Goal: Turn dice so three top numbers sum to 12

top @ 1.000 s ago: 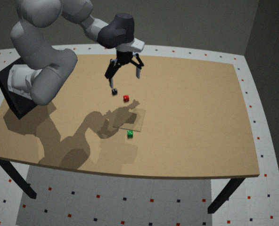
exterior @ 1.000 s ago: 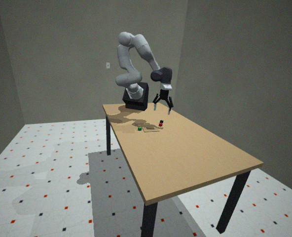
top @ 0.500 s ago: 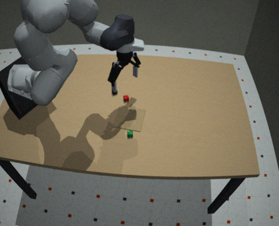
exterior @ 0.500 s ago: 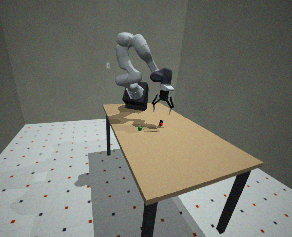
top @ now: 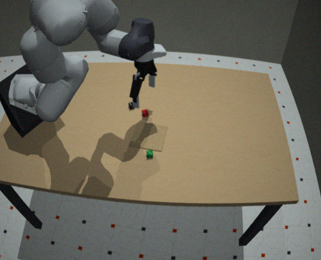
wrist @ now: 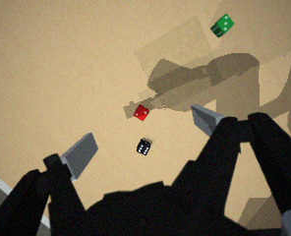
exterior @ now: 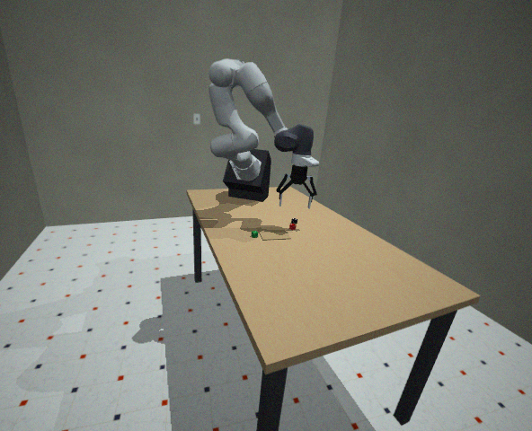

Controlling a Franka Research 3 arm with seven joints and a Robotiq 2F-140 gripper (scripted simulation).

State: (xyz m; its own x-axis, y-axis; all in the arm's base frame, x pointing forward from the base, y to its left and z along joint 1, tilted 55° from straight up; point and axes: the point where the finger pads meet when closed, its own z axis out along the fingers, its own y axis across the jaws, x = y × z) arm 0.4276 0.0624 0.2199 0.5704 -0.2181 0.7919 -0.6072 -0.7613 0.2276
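Observation:
A translucent, thin square mat (top: 158, 142) (exterior: 275, 236) (wrist: 177, 43) lies on the table, partly in the arm's shadow. A red die (top: 145, 112) (exterior: 292, 226) (wrist: 142, 112) is off the mat; its top seems to show two pips. A black die (top: 131, 105) (exterior: 294, 220) (wrist: 144, 147) is off the mat beyond the red one; its top seems to show six. A green die (top: 149, 154) (exterior: 254, 233) (wrist: 225, 23) is just off the mat's opposite edge; its top seems to show three. My gripper (top: 144, 91) (exterior: 296, 202) (wrist: 143, 128) is open and empty, above the red and black dice.
The wooden table (top: 216, 125) (exterior: 331, 278) extends around the mat and dice. The arm's black base (top: 21, 127) (exterior: 245, 191) stands at one end of the table. The arm's shadow falls across part of the mat and tabletop.

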